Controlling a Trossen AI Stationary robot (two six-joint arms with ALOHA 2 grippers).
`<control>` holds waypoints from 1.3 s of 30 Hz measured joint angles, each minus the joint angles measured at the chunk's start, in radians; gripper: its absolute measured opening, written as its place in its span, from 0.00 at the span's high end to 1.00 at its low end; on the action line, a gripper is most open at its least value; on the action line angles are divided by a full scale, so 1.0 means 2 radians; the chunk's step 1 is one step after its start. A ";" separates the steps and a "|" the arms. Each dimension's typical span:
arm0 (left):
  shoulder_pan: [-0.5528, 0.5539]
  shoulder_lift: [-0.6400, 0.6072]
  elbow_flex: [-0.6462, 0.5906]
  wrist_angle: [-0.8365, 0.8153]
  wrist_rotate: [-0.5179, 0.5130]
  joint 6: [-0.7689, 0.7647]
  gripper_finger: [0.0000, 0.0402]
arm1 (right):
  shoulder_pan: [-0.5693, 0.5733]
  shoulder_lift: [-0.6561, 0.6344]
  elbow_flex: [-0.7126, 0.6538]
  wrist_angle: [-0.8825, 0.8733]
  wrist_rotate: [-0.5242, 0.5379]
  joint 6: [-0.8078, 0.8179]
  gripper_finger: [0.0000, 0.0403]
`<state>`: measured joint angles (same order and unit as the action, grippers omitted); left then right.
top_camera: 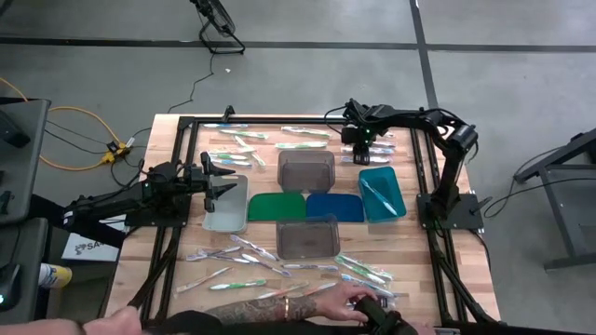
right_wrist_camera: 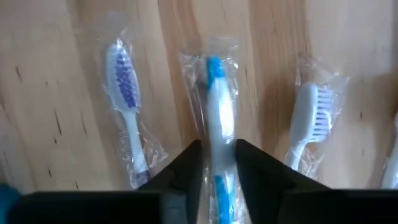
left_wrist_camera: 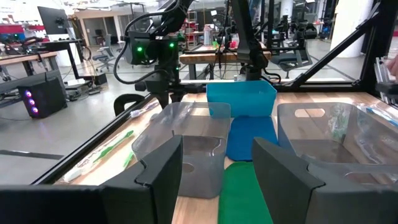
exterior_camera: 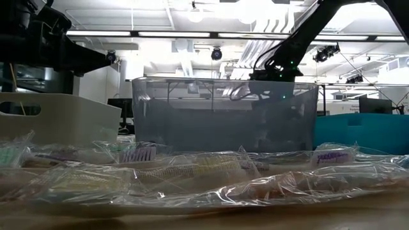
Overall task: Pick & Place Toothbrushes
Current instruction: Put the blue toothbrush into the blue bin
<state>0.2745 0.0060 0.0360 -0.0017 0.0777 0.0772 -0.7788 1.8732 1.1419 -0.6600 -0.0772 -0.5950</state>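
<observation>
Wrapped toothbrushes lie scattered along the table's far edge (top_camera: 251, 140) and near edge (top_camera: 279, 265). My right gripper (top_camera: 358, 149) points down at the far right, closing round a blue-and-white toothbrush in a clear wrapper (right_wrist_camera: 219, 81). Two more wrapped toothbrushes lie on the wood on either side of it, one with blue bristles (right_wrist_camera: 127, 106) and a white one (right_wrist_camera: 308, 124). My left gripper (left_wrist_camera: 217, 168) stands open and level at the table's left, above a clear bin (top_camera: 226, 205), with nothing between its fingers. My right gripper is about to pinch the wrapped toothbrush by its handle (right_wrist_camera: 219, 134), below the head, between its two fingers. The fingers come from above, pointing down, one on each long side, across the brush. The toothbrush lies flat on the wooden table.
Two grey bins (top_camera: 305, 169) (top_camera: 307, 237), a teal bin (top_camera: 382, 194), a green mat (top_camera: 277, 207) and a blue mat (top_camera: 335, 207) fill the table's middle. A person's hands (top_camera: 307, 302) reach in at the near edge. A black frame (top_camera: 186, 119) runs round the table.
</observation>
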 joint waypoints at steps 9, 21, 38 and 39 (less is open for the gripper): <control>0.000 0.000 0.000 0.000 0.000 0.000 0.53 | 0.003 -0.027 0.000 0.000 0.016 0.108 0.96; 0.000 0.000 0.000 0.000 0.000 0.000 0.53 | 0.032 -0.156 0.017 -0.145 0.029 0.366 0.96; 0.000 0.000 0.000 0.000 0.000 0.000 0.53 | 0.152 -0.235 -0.099 -0.193 -0.013 0.554 0.97; 0.000 0.000 0.000 0.000 0.000 0.000 0.53 | 0.155 -0.239 -0.106 -0.187 -0.007 0.544 0.97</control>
<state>0.2745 0.0059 0.0363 -0.0017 0.0780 0.0772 -0.4682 1.3948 0.9293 -1.0343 -0.0919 0.4922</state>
